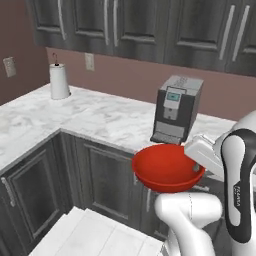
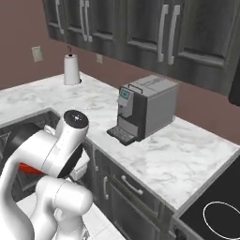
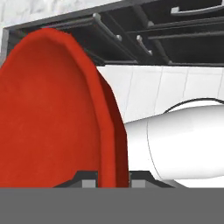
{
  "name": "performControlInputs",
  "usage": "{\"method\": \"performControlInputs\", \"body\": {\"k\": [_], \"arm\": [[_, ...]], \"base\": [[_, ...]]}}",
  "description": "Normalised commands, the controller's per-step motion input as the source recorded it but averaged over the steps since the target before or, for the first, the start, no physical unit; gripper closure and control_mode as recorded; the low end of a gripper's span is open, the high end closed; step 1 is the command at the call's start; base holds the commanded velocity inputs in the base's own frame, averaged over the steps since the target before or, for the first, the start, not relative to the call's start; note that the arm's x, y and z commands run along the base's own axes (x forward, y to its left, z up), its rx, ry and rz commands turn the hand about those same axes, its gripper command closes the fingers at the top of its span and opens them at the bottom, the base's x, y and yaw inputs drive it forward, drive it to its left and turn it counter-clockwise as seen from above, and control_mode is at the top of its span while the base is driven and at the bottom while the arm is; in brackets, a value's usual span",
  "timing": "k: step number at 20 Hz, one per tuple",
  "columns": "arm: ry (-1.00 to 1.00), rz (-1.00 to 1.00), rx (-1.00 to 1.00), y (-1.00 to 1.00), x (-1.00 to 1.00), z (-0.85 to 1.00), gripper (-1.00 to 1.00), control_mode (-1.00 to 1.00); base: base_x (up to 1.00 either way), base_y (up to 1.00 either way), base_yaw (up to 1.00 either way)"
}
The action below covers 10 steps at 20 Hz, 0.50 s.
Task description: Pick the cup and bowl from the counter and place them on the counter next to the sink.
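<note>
Even, soft rendered light with no clear source. The white tabletop [image 1: 95,117] reads bright, the cabinets [image 1: 150,22] dim. Shadows are faint; the bowl [image 1: 167,168] shows a mild sheen. All views are low-resolution and slightly soft, without edge distortion.

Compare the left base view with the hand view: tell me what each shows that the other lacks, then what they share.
Left base view alone: the coffee machine and the paper towel roll. Hand view alone: a close look at the gripper shut on the bowl's rim, a finger on either side. Both: the red bowl held off the counter, and dark cabinet fronts.
</note>
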Motion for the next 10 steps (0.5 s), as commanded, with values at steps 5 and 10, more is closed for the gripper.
{"method": "performControlInputs", "body": {"k": [5,10], "arm": [[0.00,0.00,0.00,0.00,0.00,0.00,1.00,1.00],[0.00,0.00,0.00,0.00,0.00,0.00,1.00,1.00]], "base": [[-0.28,-0.17,0.58],[-0.32,-0.10,0.55]]}}
